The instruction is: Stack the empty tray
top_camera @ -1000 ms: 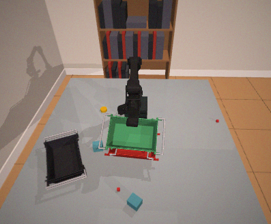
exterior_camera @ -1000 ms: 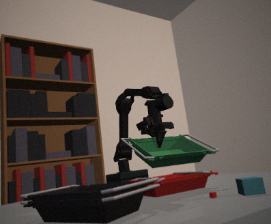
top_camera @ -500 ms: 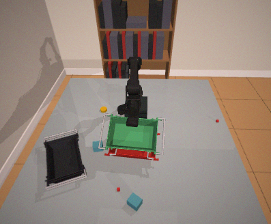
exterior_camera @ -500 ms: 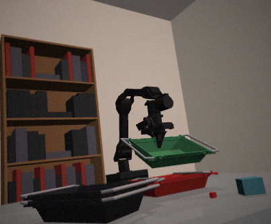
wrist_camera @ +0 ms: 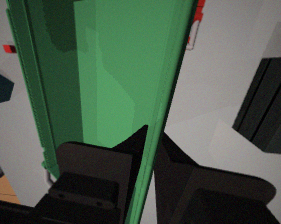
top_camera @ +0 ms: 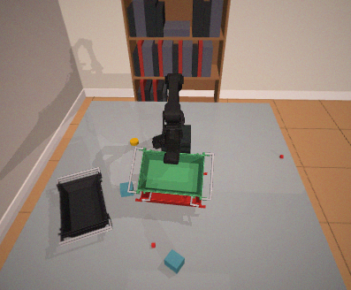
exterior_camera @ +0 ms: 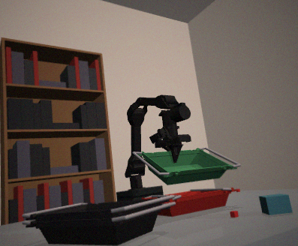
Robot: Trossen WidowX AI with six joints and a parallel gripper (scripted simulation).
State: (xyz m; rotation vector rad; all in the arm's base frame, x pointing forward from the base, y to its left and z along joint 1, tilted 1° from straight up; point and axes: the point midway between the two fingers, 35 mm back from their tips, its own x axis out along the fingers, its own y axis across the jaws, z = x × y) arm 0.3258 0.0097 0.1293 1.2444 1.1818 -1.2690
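The empty green tray (top_camera: 172, 175) (exterior_camera: 197, 177) (wrist_camera: 116, 75) hangs in the air, roughly level, with its wire bars swung out past its ends. My gripper (top_camera: 171, 162) (exterior_camera: 176, 161) (wrist_camera: 151, 129) is shut on its rear long rim, one finger inside and one outside. The red tray (top_camera: 170, 200) (exterior_camera: 199, 203) (wrist_camera: 199, 10) stands on the table below, with a clear gap under the green one. Parts of its grey bars show in from its corners, apparently across its top. The green tray hides most of it in the top view, and its load cannot be seen.
A black tray (top_camera: 84, 205) (exterior_camera: 82, 226) with bars stands at the left. One teal block (top_camera: 126, 189) lies beside the red tray, another teal block (top_camera: 174, 261) (exterior_camera: 275, 204) at the front. A red cube (top_camera: 153, 245) (exterior_camera: 234, 214) and a yellow disc (top_camera: 134, 141) lie on the table.
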